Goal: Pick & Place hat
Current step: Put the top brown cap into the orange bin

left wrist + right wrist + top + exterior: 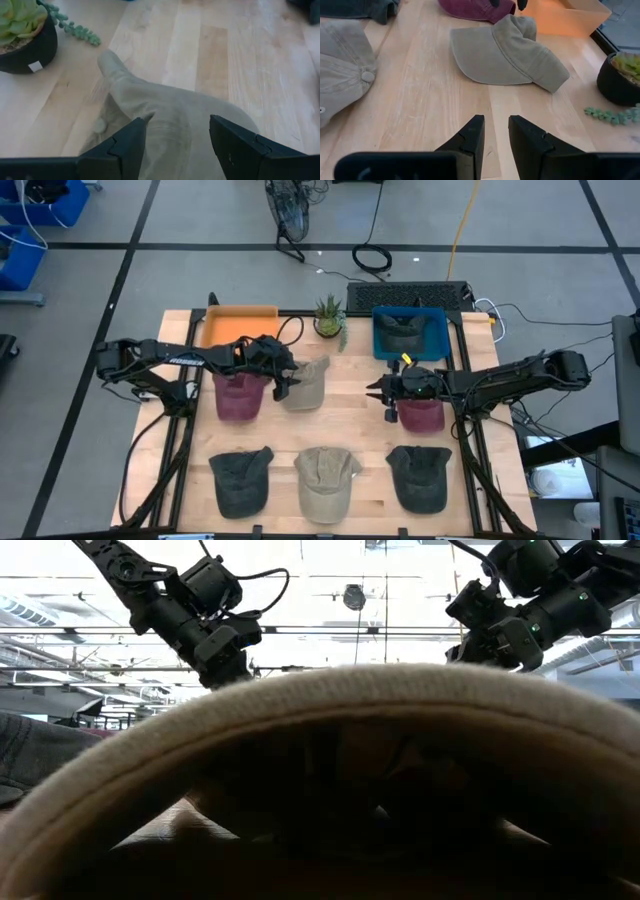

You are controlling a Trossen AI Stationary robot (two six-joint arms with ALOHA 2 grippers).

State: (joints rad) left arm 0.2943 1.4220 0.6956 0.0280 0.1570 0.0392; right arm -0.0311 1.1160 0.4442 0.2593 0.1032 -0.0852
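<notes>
2 dark fingers of my left claw (175, 145) stand apart above the crumpled khaki cotton cap (305, 383), which lies soft-crowned on the pale wooden bench (350, 425) beside a maroon cap (240, 395). My right claw (495, 135), nearly closed and holding nothing, hovers near another maroon cap (420, 415).

Grey floor (180, 270) crossed by dark seams surrounds the pale wood desk (360, 430). Blue bins (25, 230) stand at one far corner, and black cable (372, 256) coils behind the desk beside a yellow cord (462, 220). Across the room, a white ceiling (330, 630) with beams and pipes, brightly lit.
</notes>
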